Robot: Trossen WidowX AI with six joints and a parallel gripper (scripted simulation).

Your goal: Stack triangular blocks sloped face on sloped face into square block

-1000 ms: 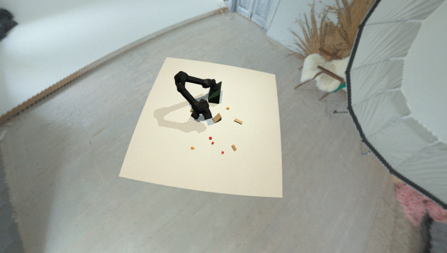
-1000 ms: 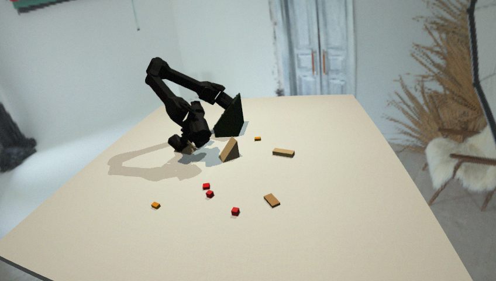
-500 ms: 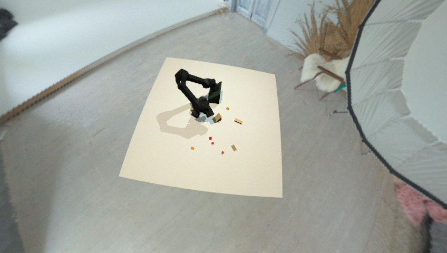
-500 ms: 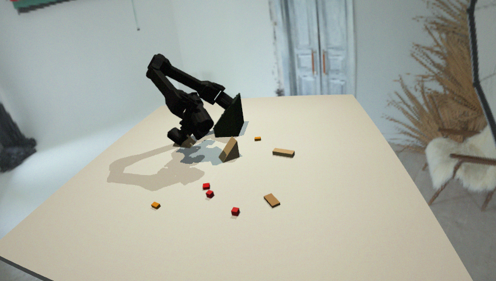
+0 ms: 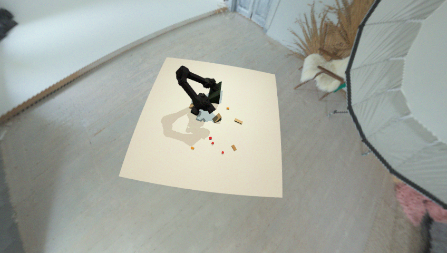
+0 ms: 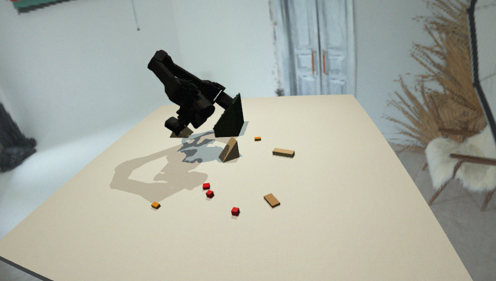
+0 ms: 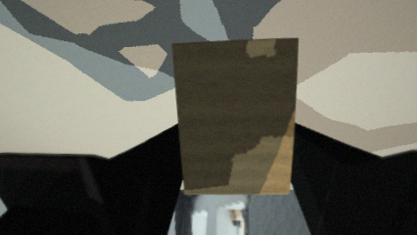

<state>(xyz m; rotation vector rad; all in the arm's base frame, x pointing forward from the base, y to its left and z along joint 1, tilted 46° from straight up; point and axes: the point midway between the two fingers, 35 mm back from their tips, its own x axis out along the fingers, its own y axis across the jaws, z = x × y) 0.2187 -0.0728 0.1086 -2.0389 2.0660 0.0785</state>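
Observation:
One tan triangular block (image 7: 237, 117) (image 6: 183, 133) (image 5: 191, 106) sits between my fingers, low at the table top; I cannot tell whether it still touches the table. My gripper (image 7: 233, 127) (image 6: 178, 127) (image 5: 195, 109) is shut on it, one dark finger on each side in the wrist view. The other triangular block (image 6: 229, 150) (image 5: 216, 117) rests on the table (image 6: 348, 208) a short way to the right, sloped face up, apart from the gripper.
A tall dark green wedge (image 6: 230, 118) (image 5: 216, 92) stands just behind the blocks. Two flat tan blocks (image 6: 283, 152) (image 6: 271, 200), three small red cubes (image 6: 206, 185) (image 6: 209, 194) (image 6: 235, 211) and two orange cubes (image 6: 257, 138) (image 6: 155, 205) lie scattered in front and to the right.

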